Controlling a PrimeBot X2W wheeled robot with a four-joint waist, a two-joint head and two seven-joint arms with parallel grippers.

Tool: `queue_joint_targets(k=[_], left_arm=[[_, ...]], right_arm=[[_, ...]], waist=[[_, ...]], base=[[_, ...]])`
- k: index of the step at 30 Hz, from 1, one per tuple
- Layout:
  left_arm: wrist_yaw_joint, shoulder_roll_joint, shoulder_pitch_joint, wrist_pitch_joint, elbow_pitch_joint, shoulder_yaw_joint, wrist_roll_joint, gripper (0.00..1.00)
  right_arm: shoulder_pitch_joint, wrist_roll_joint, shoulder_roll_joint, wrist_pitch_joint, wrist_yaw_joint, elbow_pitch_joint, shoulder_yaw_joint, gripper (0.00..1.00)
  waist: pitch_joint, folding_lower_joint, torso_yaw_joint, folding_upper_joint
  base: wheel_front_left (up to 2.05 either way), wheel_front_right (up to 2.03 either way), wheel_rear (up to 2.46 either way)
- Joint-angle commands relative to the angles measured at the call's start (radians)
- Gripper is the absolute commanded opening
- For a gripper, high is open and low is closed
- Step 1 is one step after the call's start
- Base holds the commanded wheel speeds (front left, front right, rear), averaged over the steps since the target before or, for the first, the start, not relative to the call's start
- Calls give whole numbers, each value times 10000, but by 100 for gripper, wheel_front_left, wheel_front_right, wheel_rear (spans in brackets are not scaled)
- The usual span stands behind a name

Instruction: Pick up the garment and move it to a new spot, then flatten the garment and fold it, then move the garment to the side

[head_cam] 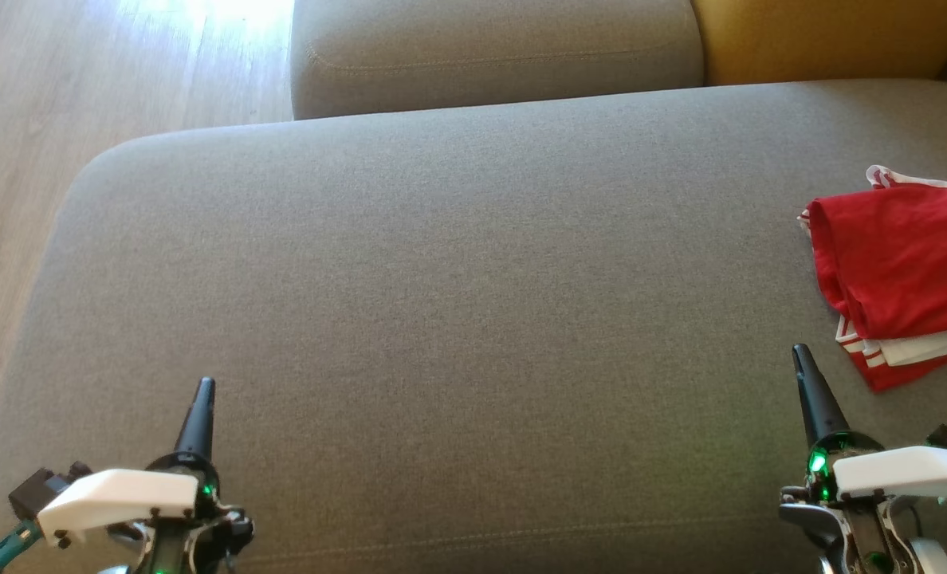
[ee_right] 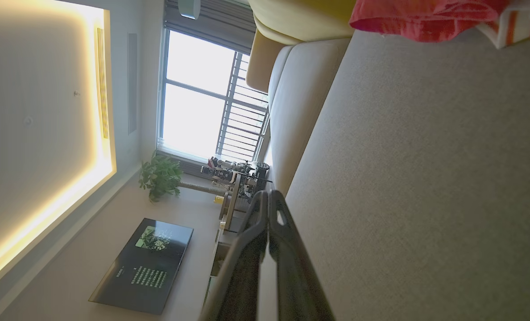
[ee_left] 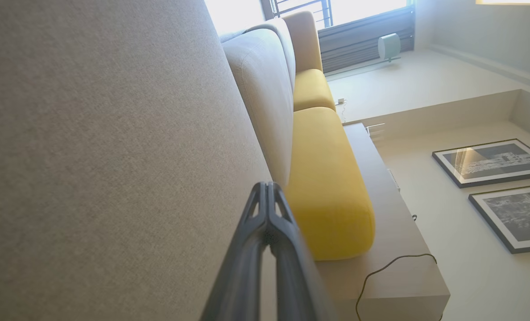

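Far to the right, the red garment (head_cam: 904, 263) (folded, white-trimmed) is laid flat on the grey sofa seat (head_cam: 442, 319), gripped by nothing. Near its front corner the right jaws are seen pressed together and empty; the left jaws, likewise closed, are seen well apart across the seat.

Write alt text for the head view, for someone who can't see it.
A red garment with white trim lies at the right edge of a grey sofa seat. The left gripper and right gripper sit shut at the bottom corners, holding nothing.
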Motion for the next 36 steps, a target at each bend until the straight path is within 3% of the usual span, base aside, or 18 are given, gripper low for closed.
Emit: queue_joint_targets(k=[1,22,36], left_arm=[[-162,149,-601,84,-251,389,-261,0],[-585,119,-1146,704,98,1045,-2722,0],[-585,75,-1150,753,101,1106,-2671,0]], right_arm=[[-530,283,-176,78,-1,-275,110,0],[-885,2749,-166,703,-2,-113,-115,0],[-889,2709,-133,741,-2,-110,-162,0]], waist=[[5,0,1,0],[131,0,1,0],[131,0,1,0]], base=[[0,0,0],[0,0,0],[0,0,0]])
